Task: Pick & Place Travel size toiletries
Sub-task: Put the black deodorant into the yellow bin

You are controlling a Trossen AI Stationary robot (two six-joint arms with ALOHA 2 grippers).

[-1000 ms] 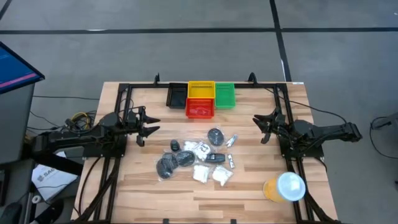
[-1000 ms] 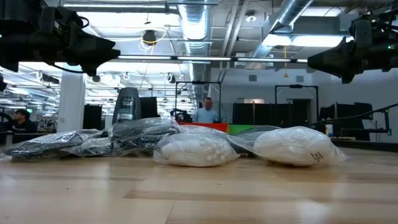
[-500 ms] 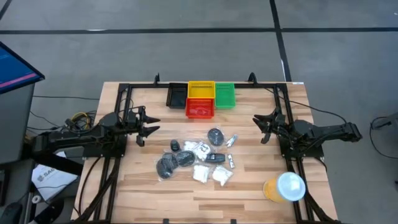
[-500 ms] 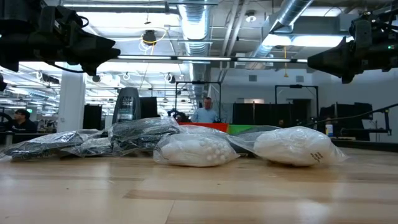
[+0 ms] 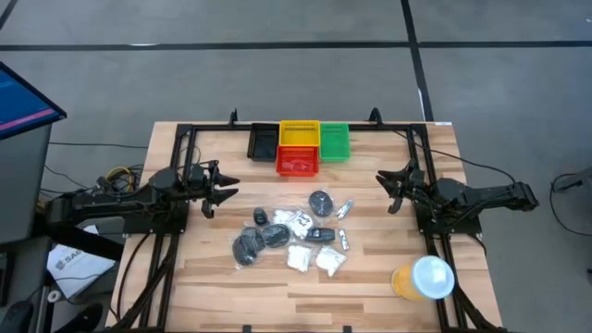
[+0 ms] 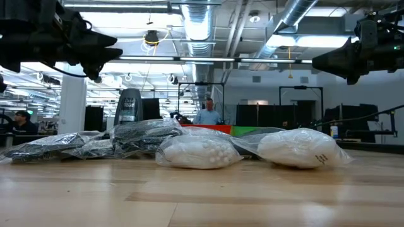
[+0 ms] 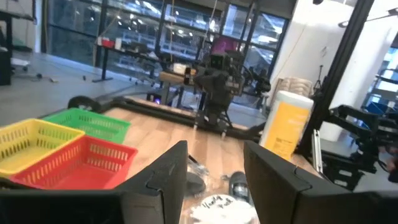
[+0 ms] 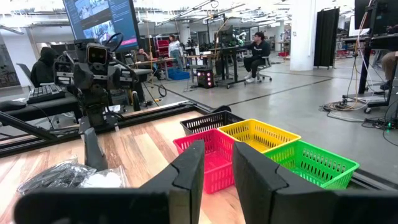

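The high view looks straight down on the whole table point(image 5: 370, 277), while the low view sits at tabletop height, close to the packets point(image 6: 201, 151), facing the room. Each wrist view looks across the table past its own fingers point(image 7: 163, 180) toward the opposite arm; both share the bins point(image 8: 214, 152).

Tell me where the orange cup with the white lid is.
In the high view, the orange cup stands at the table's near right corner, below the right gripper.
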